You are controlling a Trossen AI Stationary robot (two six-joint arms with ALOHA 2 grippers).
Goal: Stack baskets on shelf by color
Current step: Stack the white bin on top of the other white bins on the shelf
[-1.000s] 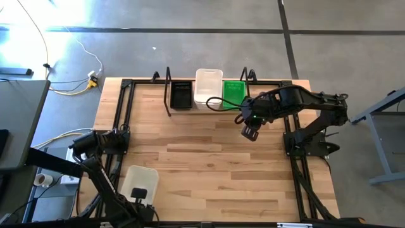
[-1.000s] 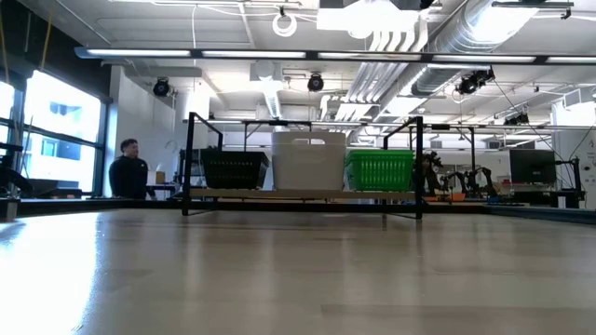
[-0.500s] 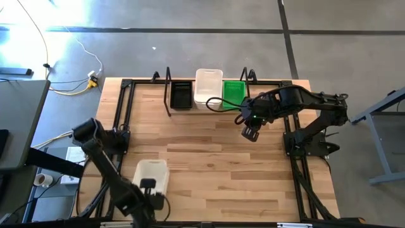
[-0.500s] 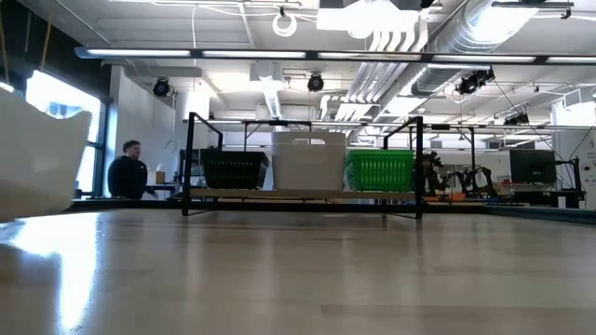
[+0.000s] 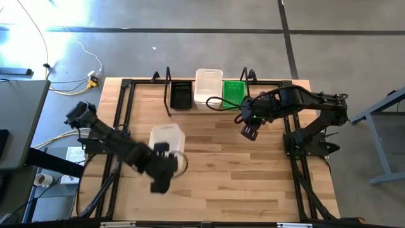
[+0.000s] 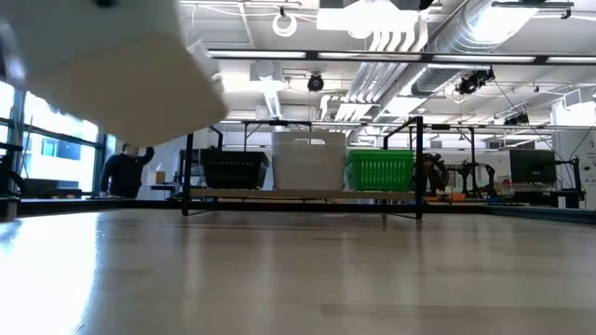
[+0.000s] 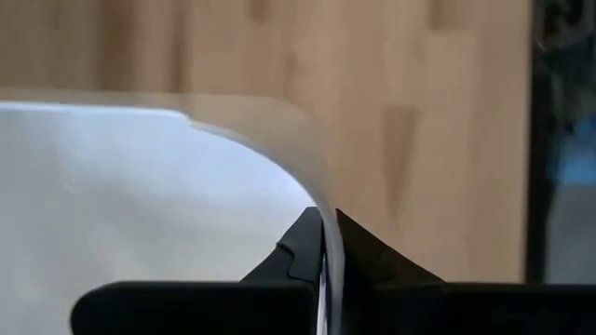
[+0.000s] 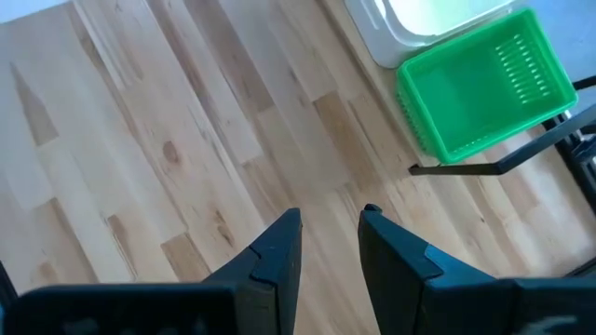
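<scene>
One carried: smooth white translucent basket (image 5: 167,139), lifted over table's left middle;
Left gripper (image 5: 166,154): clamped on its rim;
Right gripper (image 5: 249,133): empty, fingers parted, near black wire shelf (image 5: 168,95);
Next: nest it in shelf's white basket (image 5: 208,86).

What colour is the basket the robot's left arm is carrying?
White. The left gripper holds a white basket by its rim; the left wrist view shows it best.
</scene>
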